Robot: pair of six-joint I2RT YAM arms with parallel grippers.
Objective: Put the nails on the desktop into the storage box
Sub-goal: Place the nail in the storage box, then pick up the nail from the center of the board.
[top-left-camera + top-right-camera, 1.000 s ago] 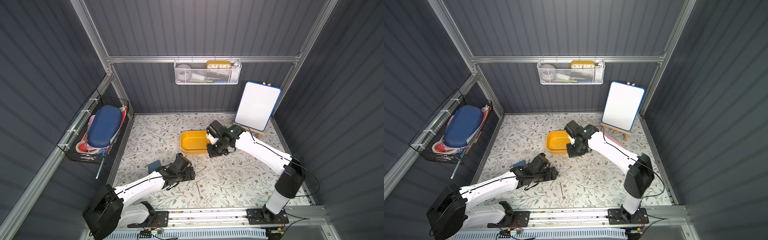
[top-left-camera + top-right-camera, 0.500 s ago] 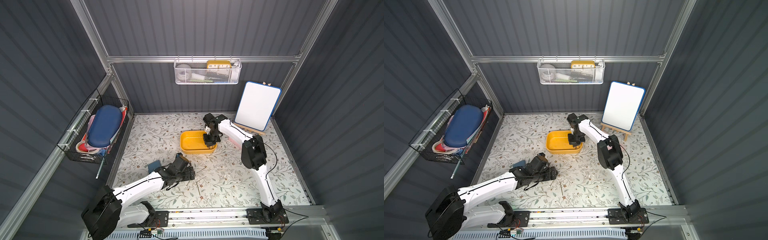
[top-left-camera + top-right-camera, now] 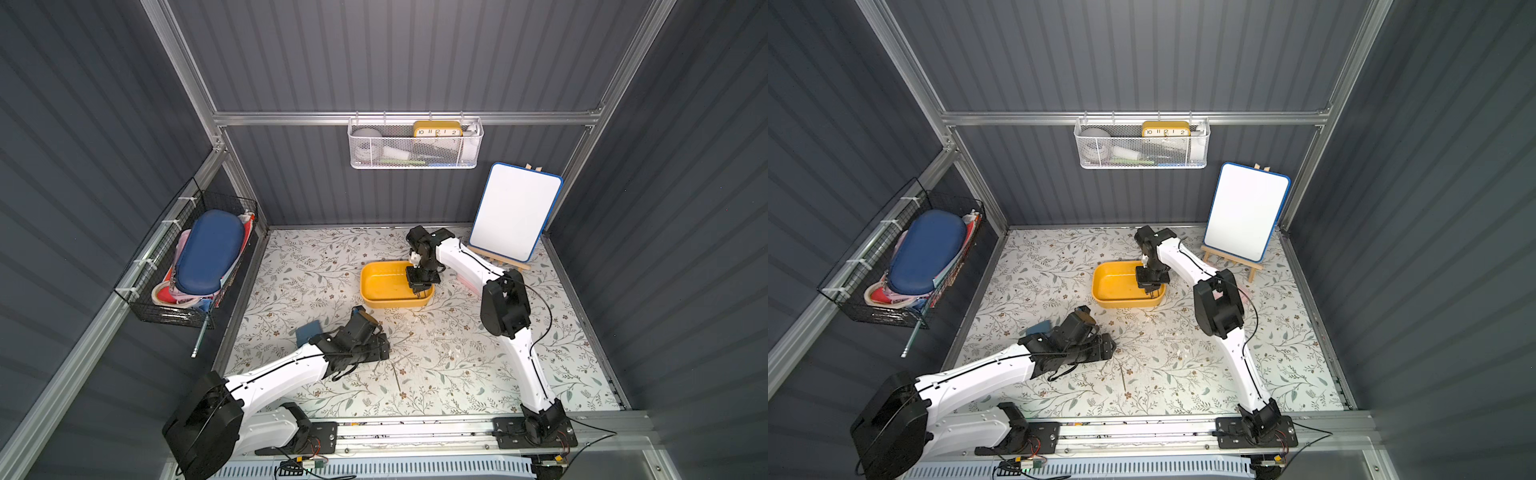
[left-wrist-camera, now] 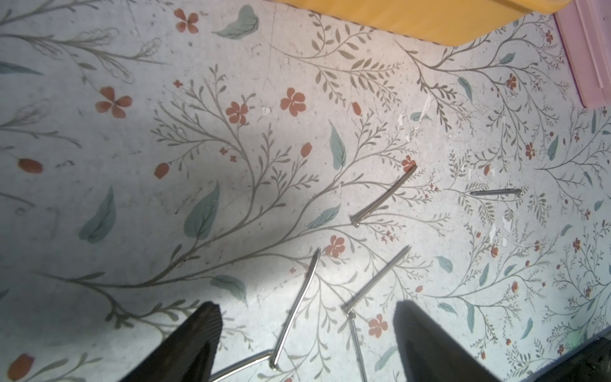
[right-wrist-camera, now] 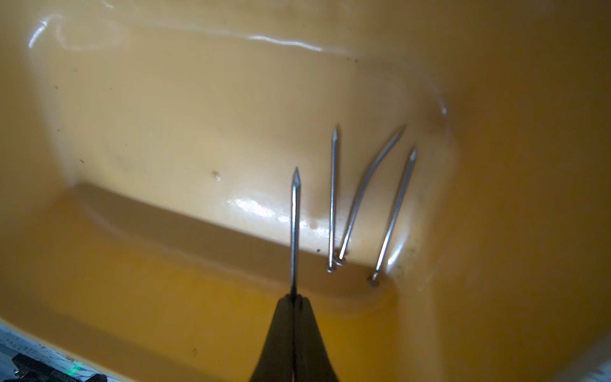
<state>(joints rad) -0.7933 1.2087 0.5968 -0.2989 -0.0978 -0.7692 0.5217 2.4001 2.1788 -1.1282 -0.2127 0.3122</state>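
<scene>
Once the right gripper [image 5: 295, 299], clamped on a thin grey metal nail [image 5: 294, 228], had swung into the shallow yellow plastic tub [image 5: 165, 132], release looked due.

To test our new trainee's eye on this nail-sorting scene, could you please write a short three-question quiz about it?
1. True or false: the right gripper holds a nail over the box.
2. How many loose nails lie in the box?
3. The left gripper is: A) shut on a nail; B) open above desktop nails; C) inside the box.
Key: 1 true; 2 three; 3 B.
</scene>
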